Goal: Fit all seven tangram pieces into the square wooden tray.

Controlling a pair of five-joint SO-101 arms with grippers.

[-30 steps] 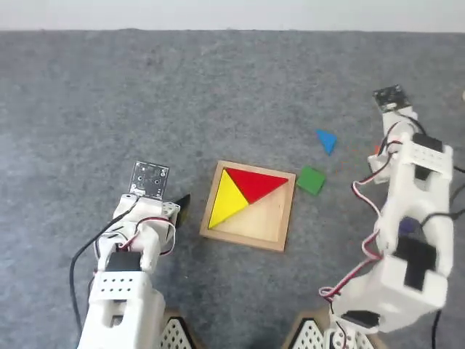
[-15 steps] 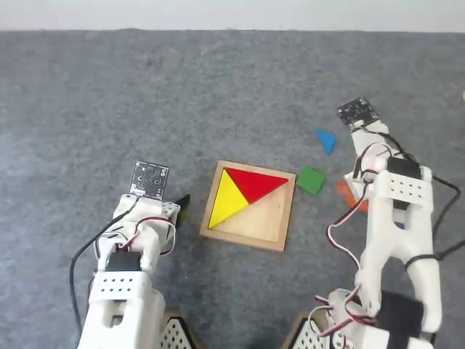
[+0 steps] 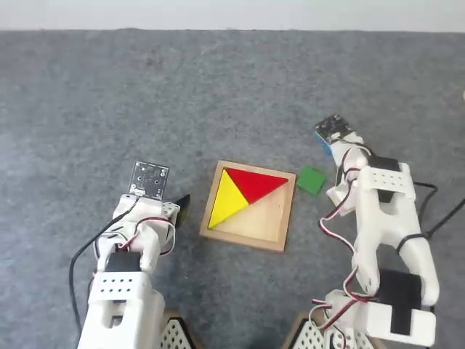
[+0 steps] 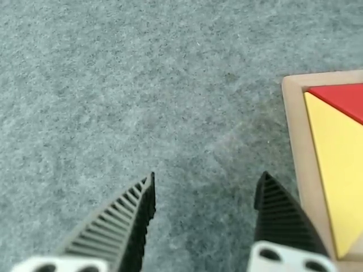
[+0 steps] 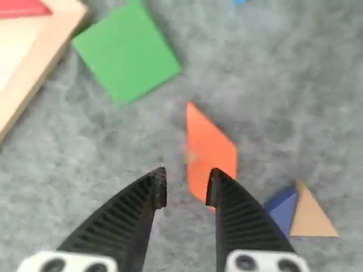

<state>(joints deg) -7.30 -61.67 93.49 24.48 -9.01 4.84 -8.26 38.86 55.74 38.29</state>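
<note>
Trouble could be met right here. The right jaws are held only narrowly parted, and one tip is seen lying over the near end of the orange parallelogram (image 5: 209, 141) rather than beside it. If they are lowered like that, the flat piece could be pinned or skidded across the grey counter (image 5: 295, 85) instead of being caught by its edges, so a wider opening is probably needed first. A blue piece (image 5: 282, 205) and a tan triangle (image 5: 307, 218), touching each other just beside that near end, could be knocked by the outer tip. A thin piece gripped by a corner could also be twisted, and it would then be hard to seat in the tray (image 3: 269, 218).

As for position, the parallelogram is found directly ahead of the right jaws. Most of its length lies beyond the tips, and its near end is off-centre toward one of them. The green square (image 3: 311, 180) is seen just right of the tray, at centre-right of the high view. The tray is placed at centre frame, with the red triangle (image 3: 256, 182) and yellow triangle (image 3: 227, 200) already seated. The left jaws are held wide open over bare counter, left of the tray and just beside its rim, with nothing between them.
</note>
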